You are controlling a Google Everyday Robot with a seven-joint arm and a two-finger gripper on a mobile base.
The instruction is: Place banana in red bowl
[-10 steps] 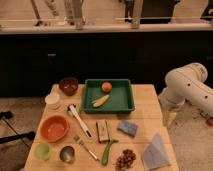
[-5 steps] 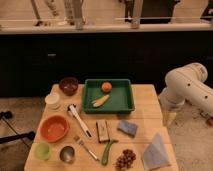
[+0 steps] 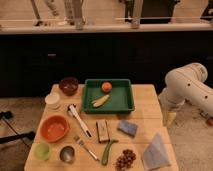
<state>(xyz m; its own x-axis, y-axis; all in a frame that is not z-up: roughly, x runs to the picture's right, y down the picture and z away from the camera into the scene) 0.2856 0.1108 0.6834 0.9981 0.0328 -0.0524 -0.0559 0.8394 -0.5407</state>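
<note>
The pale-yellow banana (image 3: pixel 101 101) lies in a green tray (image 3: pixel 123 98) at the back middle of the wooden table, next to a round orange fruit (image 3: pixel 106 86). The red bowl (image 3: pixel 54 128) sits empty at the table's front left. My white arm (image 3: pixel 189 85) stands to the right of the table. Its gripper (image 3: pixel 170 118) hangs well above the table height beside the table's right edge, well away from the banana and the bowl.
A dark maroon bowl (image 3: pixel 68 85) and a white cup (image 3: pixel 52 100) stand at the back left. A green cup (image 3: pixel 42 150), a metal cup (image 3: pixel 67 153), a fork (image 3: pixel 86 147), a white-handled utensil (image 3: pixel 79 120), a snack bar (image 3: pixel 103 131), a blue sponge (image 3: pixel 128 127), a green vegetable (image 3: pixel 107 151), grapes (image 3: pixel 125 160) and a folded cloth (image 3: pixel 156 151) fill the front.
</note>
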